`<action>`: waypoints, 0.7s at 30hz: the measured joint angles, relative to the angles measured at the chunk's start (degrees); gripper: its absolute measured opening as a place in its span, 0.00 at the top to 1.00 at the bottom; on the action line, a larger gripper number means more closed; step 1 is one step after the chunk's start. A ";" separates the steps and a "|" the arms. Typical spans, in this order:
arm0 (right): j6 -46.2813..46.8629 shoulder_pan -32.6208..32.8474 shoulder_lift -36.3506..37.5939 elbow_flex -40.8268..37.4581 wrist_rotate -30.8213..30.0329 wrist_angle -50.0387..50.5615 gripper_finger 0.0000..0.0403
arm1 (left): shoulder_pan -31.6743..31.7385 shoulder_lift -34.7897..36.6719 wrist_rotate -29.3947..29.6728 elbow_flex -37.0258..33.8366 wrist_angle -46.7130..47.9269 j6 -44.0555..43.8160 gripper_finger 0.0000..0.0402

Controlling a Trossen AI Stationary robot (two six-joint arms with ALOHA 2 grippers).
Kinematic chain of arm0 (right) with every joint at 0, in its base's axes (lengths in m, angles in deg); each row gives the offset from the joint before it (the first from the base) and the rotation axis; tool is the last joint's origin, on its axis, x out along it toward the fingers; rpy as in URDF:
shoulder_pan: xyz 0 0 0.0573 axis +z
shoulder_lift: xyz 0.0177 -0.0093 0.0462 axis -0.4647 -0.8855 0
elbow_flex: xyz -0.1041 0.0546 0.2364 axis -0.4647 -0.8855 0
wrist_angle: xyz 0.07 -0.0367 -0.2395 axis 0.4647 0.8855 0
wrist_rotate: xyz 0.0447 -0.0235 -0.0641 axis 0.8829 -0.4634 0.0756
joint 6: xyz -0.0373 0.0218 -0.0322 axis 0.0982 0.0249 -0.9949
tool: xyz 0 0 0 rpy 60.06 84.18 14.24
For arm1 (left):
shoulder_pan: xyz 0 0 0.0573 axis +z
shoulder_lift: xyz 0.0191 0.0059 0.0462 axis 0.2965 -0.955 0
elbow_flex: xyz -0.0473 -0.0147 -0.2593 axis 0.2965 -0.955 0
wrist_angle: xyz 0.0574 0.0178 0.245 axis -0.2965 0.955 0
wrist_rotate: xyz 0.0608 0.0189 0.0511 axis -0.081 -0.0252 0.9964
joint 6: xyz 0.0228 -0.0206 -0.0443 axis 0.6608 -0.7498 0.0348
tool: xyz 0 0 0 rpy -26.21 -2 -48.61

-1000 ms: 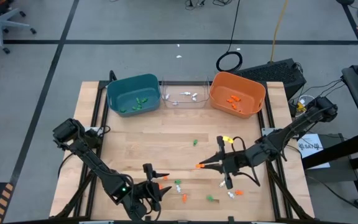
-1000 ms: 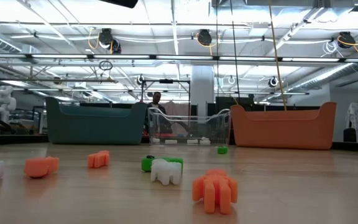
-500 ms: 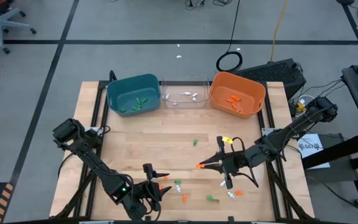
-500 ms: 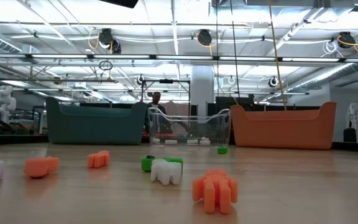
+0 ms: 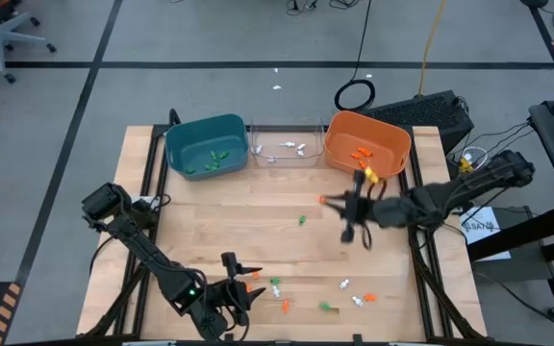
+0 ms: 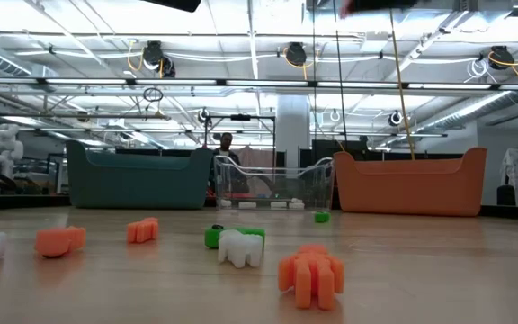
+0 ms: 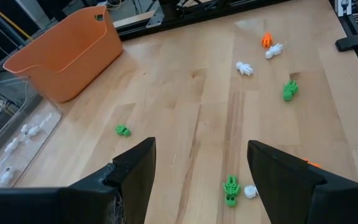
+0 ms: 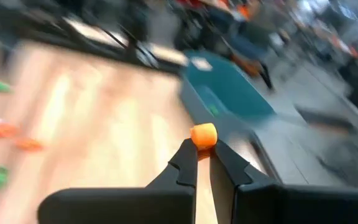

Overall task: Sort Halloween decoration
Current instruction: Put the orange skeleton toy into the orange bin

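Small orange, green and white Halloween decorations lie scattered on the wooden table, most near its front edge, and one green piece lies mid-table. My right gripper hangs above the table's middle, in front of the orange bin, shut on a small orange decoration. My left gripper stands part open and well above the table at the near edge. A green piece and a white one lie on the table ahead of its fingers, untouched. My right gripper pinches the orange decoration between the free ends of its two fingers, and most of the piece sticks out past them. The fingers lie nearly level, pointing toward the table's left. The piece is lifted clear of the table.
Three bins stand in a row along the far edge: teal with green pieces, clear with white ones, orange with orange ones. In the low view, loose pieces lie in front. Bare wood lies between the bins and the scattered pieces.
My right gripper, still shut on the orange decoration, has swung from the table's near right part toward the far edge and the orange bin, turning as it went; the move came in the last half second. The piece stays clear of the table.
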 joint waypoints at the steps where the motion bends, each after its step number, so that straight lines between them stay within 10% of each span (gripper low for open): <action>1: 1.13 -2.03 0.70 0.00 0.00 2.30 0.99 | 0.10 0.00 -0.02 0.00 0.00 0.00 0.38; 21: 1.70 -46.72 1.20 -0.09 17.18 21.92 0.99 | 1.00 0.00 -0.37 -0.01 -0.17 -0.04 0.38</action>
